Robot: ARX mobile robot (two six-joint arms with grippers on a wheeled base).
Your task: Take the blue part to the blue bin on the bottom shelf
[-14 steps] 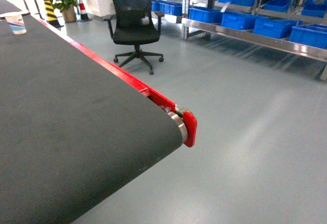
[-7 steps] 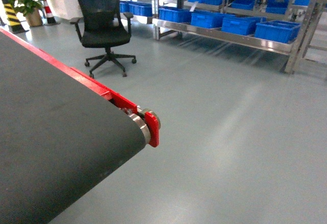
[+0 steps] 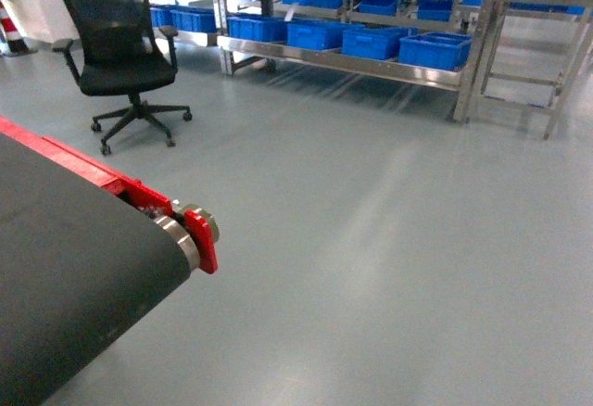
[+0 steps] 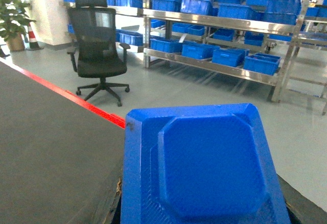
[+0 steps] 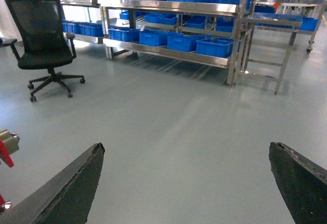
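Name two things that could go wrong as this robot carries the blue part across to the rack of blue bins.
1. The office chair stands on the floor near the rack's left end; the base might clip it while driving over.
2. The blue part fills the left wrist view and hides the fingers, so its grip cannot be checked; it could slip before reaching the blue bins on the bottom shelf.

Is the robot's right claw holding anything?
No, the right gripper is open in the right wrist view, with only bare grey floor between its two dark fingers.
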